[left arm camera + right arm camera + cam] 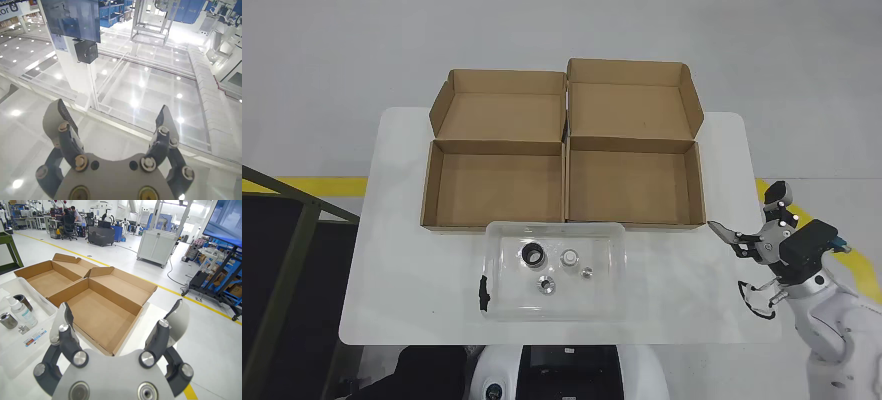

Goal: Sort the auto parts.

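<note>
A clear plastic bin at the table's front holds a black ring-shaped cylinder, a small white bottle, a small metal piece and a grey metal cylinder. The right wrist view shows the same black cylinder, bottle, grey cylinder and small piece. My right gripper hangs open and empty off the table's right edge, beside the right box. My left gripper is open and empty, pointed up at a ceiling.
Two open, empty cardboard boxes stand side by side behind the bin: the left box and the right box, lids folded back. The white table has bare room left and right of the bin.
</note>
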Tool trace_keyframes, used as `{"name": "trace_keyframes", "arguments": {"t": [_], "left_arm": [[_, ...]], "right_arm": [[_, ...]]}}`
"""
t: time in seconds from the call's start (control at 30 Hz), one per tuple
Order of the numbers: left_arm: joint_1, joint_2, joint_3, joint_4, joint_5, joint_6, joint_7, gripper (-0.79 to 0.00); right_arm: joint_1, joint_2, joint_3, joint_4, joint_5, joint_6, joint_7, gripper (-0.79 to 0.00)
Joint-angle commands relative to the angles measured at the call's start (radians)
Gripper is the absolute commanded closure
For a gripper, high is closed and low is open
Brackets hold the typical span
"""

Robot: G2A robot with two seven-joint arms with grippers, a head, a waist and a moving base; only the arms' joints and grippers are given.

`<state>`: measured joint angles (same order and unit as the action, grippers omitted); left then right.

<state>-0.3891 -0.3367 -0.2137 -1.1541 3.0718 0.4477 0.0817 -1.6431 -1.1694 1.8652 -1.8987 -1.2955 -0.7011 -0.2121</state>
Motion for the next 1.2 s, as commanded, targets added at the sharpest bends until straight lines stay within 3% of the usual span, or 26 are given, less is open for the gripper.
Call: {"name": "trace_keyframes", "arguments": {"t": [0.0,0.77,1.17], "left_arm": [[0.0,0.0,0.0,0.0,0.0,0.0,0.0,-0.784],[0.0,0.0,0.0,0.0,0.0,0.0,0.0,-0.785],[0.0,0.0,0.0,0.0,0.0,0.0,0.0,-0.785]], "right_arm": [[0.0,0.0,0.0,0.0,0.0,0.0,0.0,-0.784],[0.002,0.0,-0.009,-0.002,0.009,-0.006,0.004,-0.785],[0.098,0.019,-0.134,-0.044,-0.056,-0.164,0.165,-0.785]]}}
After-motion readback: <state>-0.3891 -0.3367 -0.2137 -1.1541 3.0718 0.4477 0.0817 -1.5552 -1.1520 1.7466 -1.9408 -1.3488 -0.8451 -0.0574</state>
